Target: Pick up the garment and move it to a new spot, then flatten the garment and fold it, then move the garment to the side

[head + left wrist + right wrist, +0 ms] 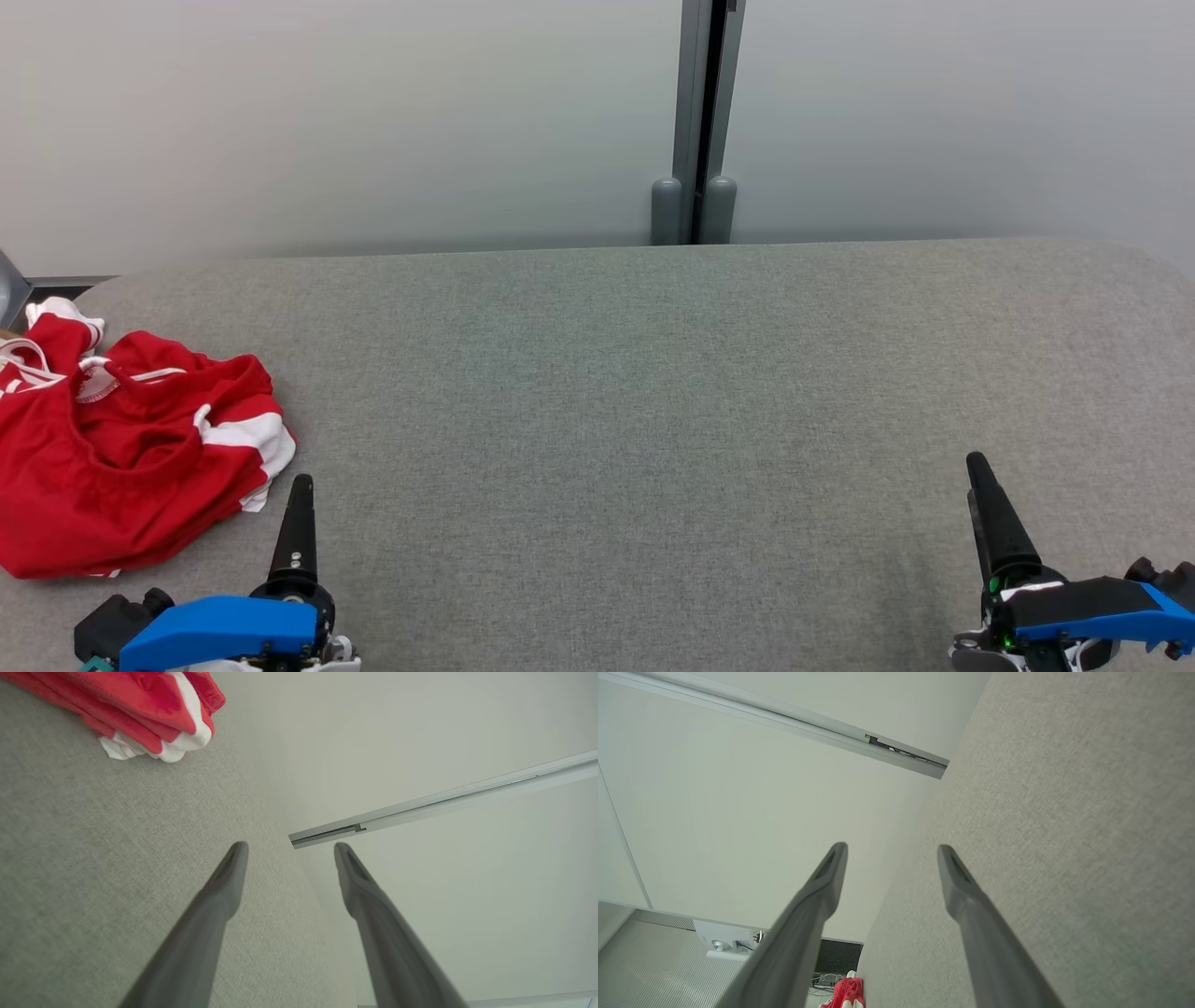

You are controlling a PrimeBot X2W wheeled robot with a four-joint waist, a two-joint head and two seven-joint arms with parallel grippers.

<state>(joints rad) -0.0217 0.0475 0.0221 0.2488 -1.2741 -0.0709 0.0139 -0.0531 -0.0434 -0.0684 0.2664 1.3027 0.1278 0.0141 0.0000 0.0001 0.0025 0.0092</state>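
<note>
A desk (653,373) covered w/ grey woven fabric is seen, far corners rounded. Behind it, a pale wall (327,112) of two panels is evenly lit, joined by a grey vertical post (705,112). In the right wrist view a ribbed grey upright surface is shown, w/ a white device (724,942) nr a dark screen (838,954).

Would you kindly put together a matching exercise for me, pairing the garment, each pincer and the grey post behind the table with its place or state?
Column one:
1. garment
2. left pincer
3. right pincer
4. grey post

Column two:
A. open, over bare fabric on the robot's right
B. crumpled in a heap on the left of the grey surface
C. upright against the wall behind the far edge
D. open, close beside the red cloth

Pairs: 1-B, 2-D, 3-A, 4-C
</note>
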